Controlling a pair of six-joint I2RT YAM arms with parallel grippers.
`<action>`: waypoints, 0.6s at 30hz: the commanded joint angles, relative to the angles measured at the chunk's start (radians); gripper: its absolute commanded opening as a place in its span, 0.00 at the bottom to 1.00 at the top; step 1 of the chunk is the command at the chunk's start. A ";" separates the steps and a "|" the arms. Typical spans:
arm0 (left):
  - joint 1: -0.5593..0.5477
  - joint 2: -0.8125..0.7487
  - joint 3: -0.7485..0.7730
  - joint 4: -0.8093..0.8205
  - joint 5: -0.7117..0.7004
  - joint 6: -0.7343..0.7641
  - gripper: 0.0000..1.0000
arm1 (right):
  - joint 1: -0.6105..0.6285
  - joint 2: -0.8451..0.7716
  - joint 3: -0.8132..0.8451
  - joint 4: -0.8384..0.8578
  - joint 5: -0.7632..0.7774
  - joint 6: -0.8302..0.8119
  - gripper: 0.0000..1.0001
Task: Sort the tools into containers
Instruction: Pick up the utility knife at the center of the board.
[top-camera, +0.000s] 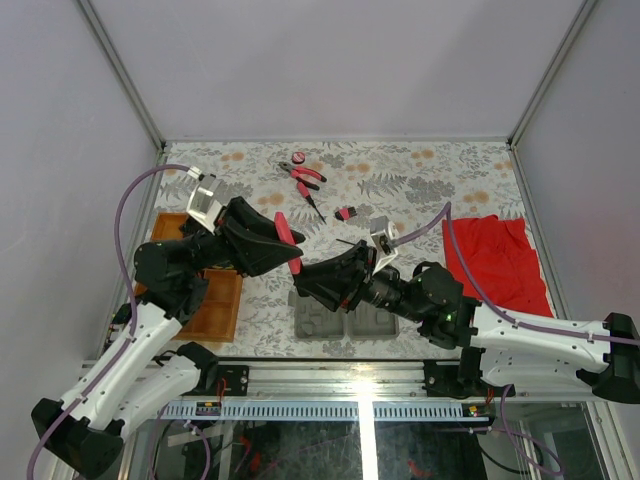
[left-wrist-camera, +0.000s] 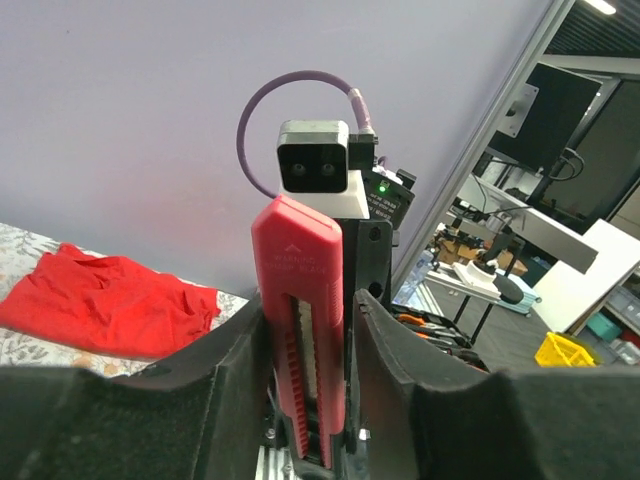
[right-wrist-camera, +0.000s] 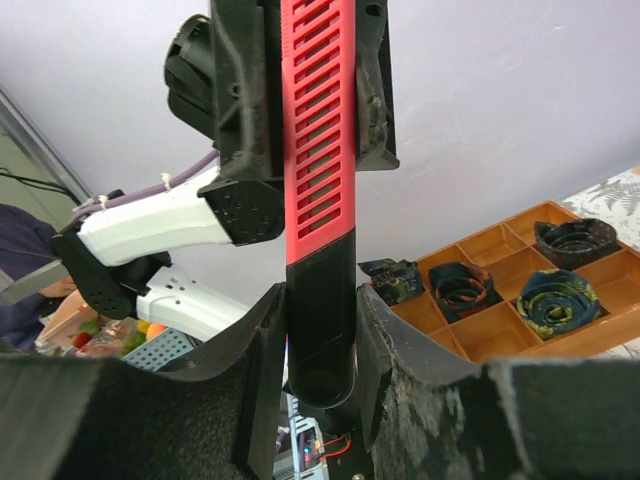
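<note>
The left claw (left-wrist-camera: 305, 330) is clamped on the slotted end of the long red tool (left-wrist-camera: 300, 260), held in mid-air between the 2 claws. The right claw (right-wrist-camera: 320, 330) grips its black handle. Best to free 1 claw only once the other holds firmly.

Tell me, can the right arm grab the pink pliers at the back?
Probably not yet. The right claw is full: it grips the black end of a long red tool, and the left claw holds the red end. The pliers lie free on the table, farther back.
</note>
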 joint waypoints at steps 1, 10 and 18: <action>-0.005 -0.019 0.000 0.032 0.011 -0.004 0.28 | -0.011 0.003 0.046 0.098 -0.008 0.037 0.00; -0.005 -0.041 0.036 -0.251 -0.108 0.125 0.02 | -0.016 -0.016 0.020 0.043 0.064 0.013 0.38; -0.006 0.014 0.097 -0.581 -0.273 0.245 0.00 | -0.015 -0.096 0.002 -0.160 0.268 -0.110 0.72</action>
